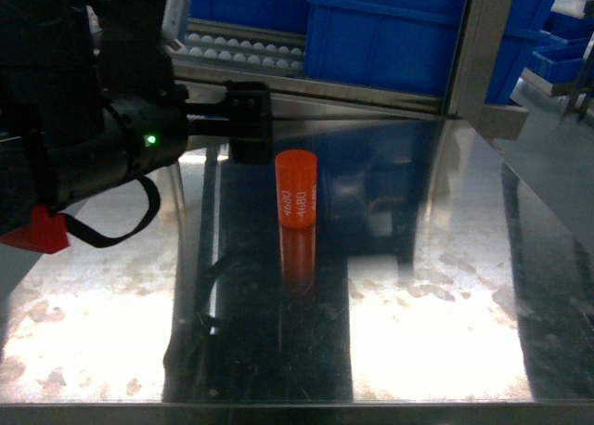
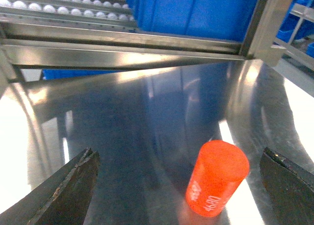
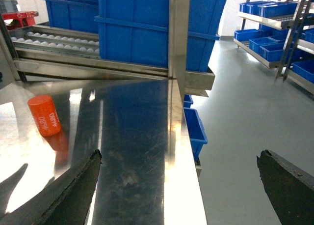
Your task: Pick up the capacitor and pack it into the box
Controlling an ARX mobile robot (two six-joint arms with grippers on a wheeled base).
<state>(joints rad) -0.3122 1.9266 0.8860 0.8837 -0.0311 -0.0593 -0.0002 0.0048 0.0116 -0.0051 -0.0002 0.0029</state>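
Note:
The capacitor point(image 1: 297, 188) is an orange cylinder marked 4680, standing upright on the shiny steel table point(image 1: 418, 258). My left gripper point(image 1: 249, 151) reaches in from the left and hovers just behind and left of it. In the left wrist view the left gripper point(image 2: 179, 156) is open, and the capacitor point(image 2: 216, 183) lies between the fingers, nearer the right one, touching neither. My right gripper point(image 3: 179, 156) is open and holds nothing, above the table's right edge, with the capacitor point(image 3: 44, 115) far off to its left. The box is out of view.
Large blue bins point(image 1: 390, 35) and a roller conveyor point(image 1: 241, 46) run behind the table's raised steel back rail. A steel post point(image 1: 469, 45) stands at the back right. Beyond the table's right edge are grey floor, a low blue bin point(image 3: 194, 129) and shelves of blue bins point(image 3: 274, 18).

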